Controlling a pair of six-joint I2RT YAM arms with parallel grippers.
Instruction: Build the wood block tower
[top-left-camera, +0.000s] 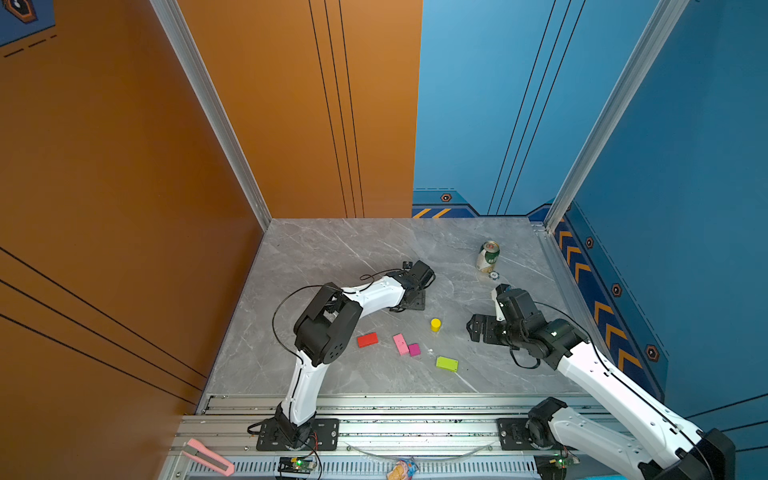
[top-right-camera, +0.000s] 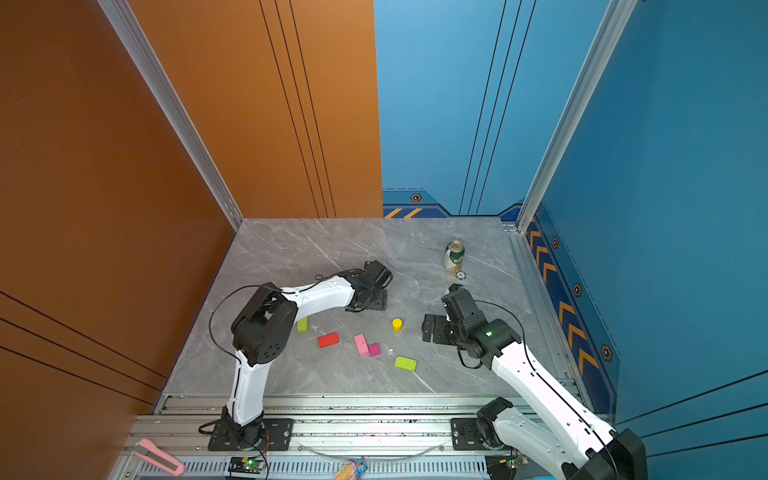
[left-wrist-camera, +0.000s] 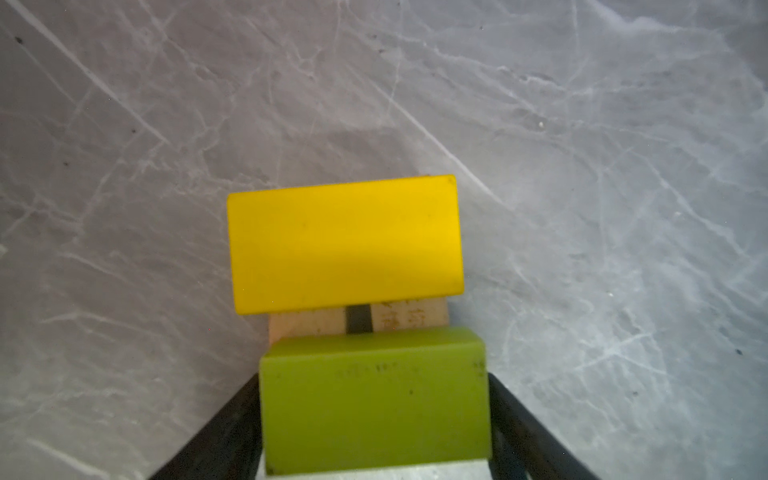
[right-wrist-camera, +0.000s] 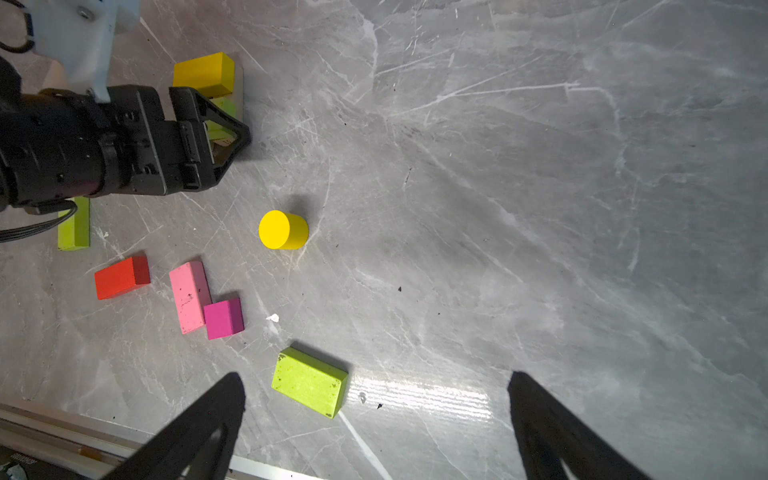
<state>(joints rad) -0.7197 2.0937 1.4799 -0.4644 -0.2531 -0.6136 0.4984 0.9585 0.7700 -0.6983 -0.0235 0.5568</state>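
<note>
The green-and-white drink can (top-left-camera: 488, 255) stands upright near the far right corner of the grey marble-patterned tabletop (top-left-camera: 332, 257). Its lettering is too small to read. Faint printed marks on the two plain tan wooden bars (left-wrist-camera: 399, 318) are also illegible.

The left gripper (left-wrist-camera: 374, 378) is clamped on a lime-green rectangular wood block (left-wrist-camera: 374, 399), with its black fingers (left-wrist-camera: 232, 428) flat against the block's two ends. The block's long axis runs from finger to finger, over the near ends of the tan bars. I cannot tell whether it touches them. The bars lie side by side with a dark gap between them, and a yellow rectangular wood block (left-wrist-camera: 345, 243) lies flat across both, parallel to the held block. This low stack sits mid-table, hidden under the left wrist in both top views.

The right gripper (right-wrist-camera: 374, 378) hangs above the table with its jaws spread wide and nothing between them.

- **Yellow wooden cylinder** (top-left-camera: 435, 324): stands on end.
- **Red-orange rectangular block** (top-left-camera: 367, 339): lies crosswise.
- **Pink rectangular block** (top-left-camera: 400, 344): runs roughly front to back, touching a magenta cube (top-left-camera: 414, 349).
- **Flat lime-green slab** (top-left-camera: 446, 363): lies nearest the front rail, slightly skewed.
- **Narrow lime-green block** (top-right-camera: 302, 324): sits beside the left arm
</note>
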